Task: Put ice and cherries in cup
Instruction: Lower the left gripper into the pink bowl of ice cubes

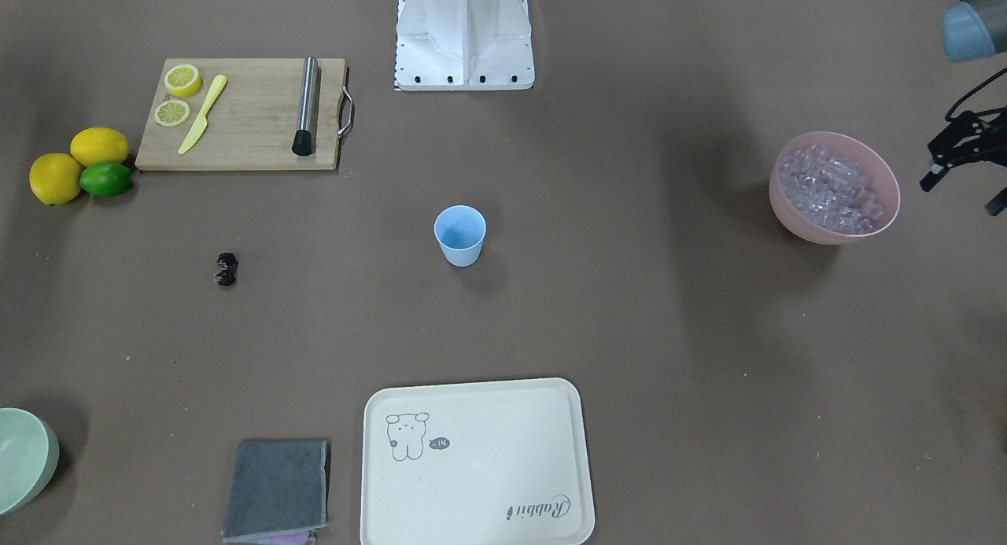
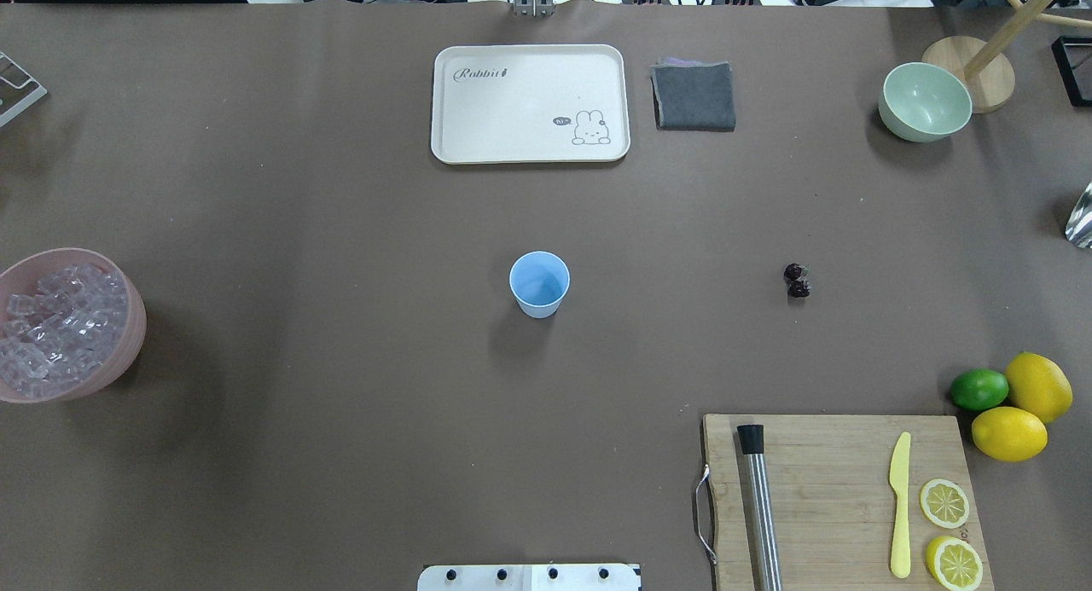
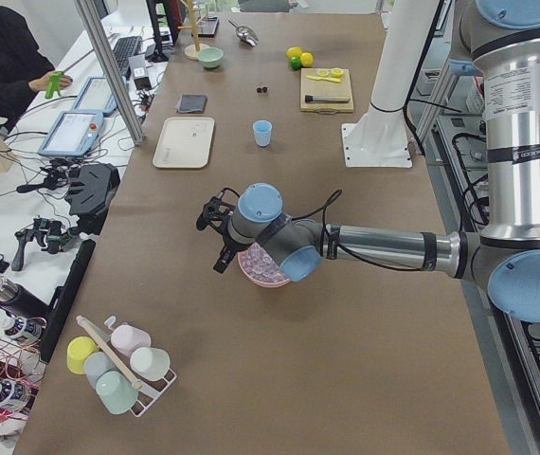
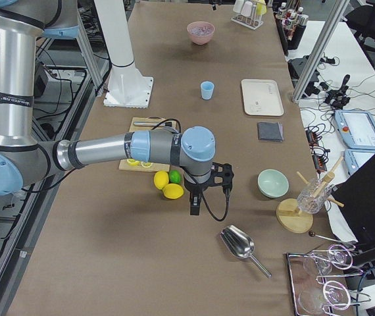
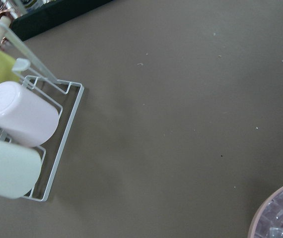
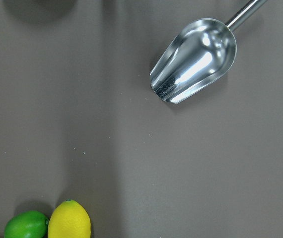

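Front view: cup [image 1: 460,234] looks empty. Cherries [image 1: 226,269] lie on the table well to one side of it. Ice [image 1: 834,189] sits heaped in pink bowl [image 1: 787,203], well off the other side. Nothing done yet; both still to go.
Left side view: left gripper [image 3: 211,244] well off cup, ice side; open or closed, can't tell.
Right side view: right gripper [image 4: 207,194] far from cup; can't tell either.

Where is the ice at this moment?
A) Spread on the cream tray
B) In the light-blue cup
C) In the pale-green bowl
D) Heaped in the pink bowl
D: the ice lies as a heap of clear cubes inside the pink bowl, while the cup at the table's middle shows only its bare blue inside.
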### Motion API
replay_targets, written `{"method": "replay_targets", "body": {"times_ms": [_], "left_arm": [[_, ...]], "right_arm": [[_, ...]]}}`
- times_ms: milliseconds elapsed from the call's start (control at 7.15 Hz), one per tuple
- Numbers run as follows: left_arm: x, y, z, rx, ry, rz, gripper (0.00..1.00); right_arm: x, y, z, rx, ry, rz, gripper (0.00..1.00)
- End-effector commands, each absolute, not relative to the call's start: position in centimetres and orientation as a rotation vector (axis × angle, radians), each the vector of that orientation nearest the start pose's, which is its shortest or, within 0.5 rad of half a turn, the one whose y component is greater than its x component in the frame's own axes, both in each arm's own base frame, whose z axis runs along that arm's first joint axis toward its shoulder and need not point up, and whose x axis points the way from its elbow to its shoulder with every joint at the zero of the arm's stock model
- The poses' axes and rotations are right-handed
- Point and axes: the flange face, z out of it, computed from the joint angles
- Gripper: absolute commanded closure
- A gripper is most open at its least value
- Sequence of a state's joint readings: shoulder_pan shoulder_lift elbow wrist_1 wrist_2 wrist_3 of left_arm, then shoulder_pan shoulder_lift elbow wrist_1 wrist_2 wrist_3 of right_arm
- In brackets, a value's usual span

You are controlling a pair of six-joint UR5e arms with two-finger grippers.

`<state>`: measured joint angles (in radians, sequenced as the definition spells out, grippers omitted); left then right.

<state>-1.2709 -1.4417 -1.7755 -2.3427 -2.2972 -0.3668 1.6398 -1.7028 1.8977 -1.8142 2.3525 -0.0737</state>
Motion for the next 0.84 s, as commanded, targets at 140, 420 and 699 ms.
{"method": "replay_targets", "body": {"times_ms": [140,420,699], "left_arm": [[14.3,-44.4,49.9,0.591,0.879,0.371,0.01],[16.9,-42.3,51.2,0.531,0.895,0.43,0.01],[18.9,-41.1,51.6,0.502,0.905,0.474,0.03]], "right_arm": [[9.2,-41.7,58.9,-0.003,-0.784,0.021,0.0],[9.2,-41.8,59.1,-0.004,-0.786,0.022,0.0],[9.2,-41.9,59.1,-0.003,-0.787,0.021,0.0]]}}
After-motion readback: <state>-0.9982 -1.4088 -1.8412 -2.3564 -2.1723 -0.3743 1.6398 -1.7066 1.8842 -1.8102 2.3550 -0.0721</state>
